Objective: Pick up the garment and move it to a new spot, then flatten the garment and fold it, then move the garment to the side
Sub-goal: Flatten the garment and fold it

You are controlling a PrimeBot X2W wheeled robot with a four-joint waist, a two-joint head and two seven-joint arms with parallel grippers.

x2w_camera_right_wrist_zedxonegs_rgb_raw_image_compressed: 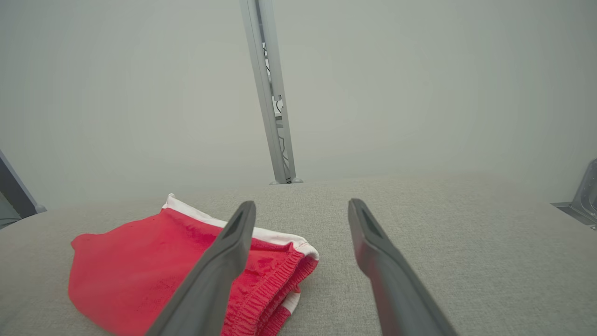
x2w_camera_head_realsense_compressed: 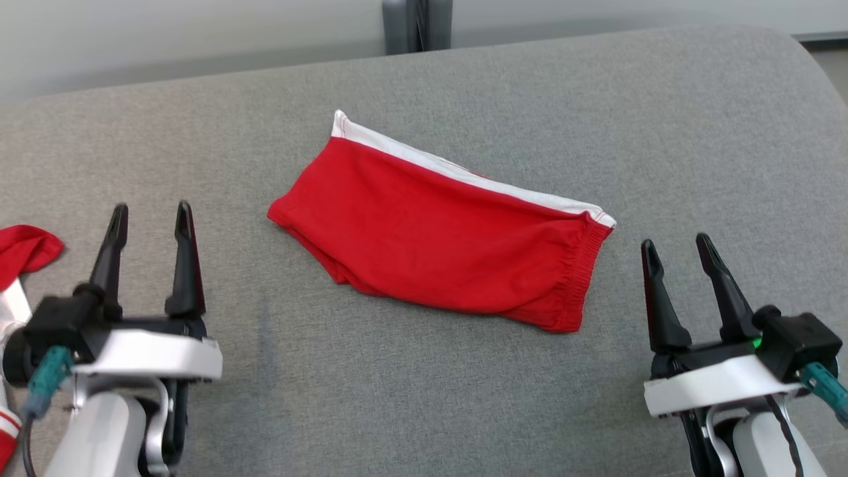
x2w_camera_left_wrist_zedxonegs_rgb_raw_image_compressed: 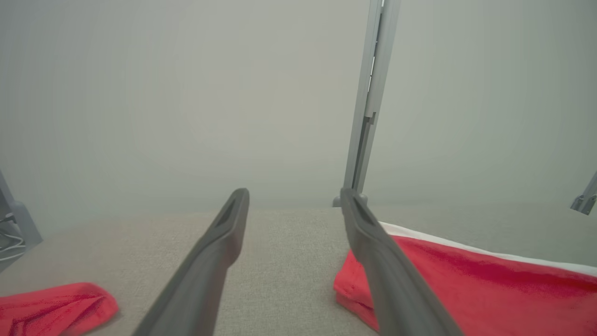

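Looking down on the garment, folded into a slanted red oblong at the middle of the grey pad. Lies flat, with a white band along the far edge, the gathered waistband at the right end and a rounded corner at the left.

Finds the left gripper at the lower left, fingers spread, grasping nothing, tips aimed across bare pad and well apart from the garment's left corner. From that wrist, shows the same corner low on the right, partly behind one finger.

Finds the right gripper at the lower right, likewise spread and empty, tips near the waistband end yet clear of it. From that wrist, shows the waistband low on the left, partly behind one finger.

Notes a second red cloth at the pad's left edge, just beside the left gripper and well apart from the garment. Notes a grey post upright behind the pad's far edge.
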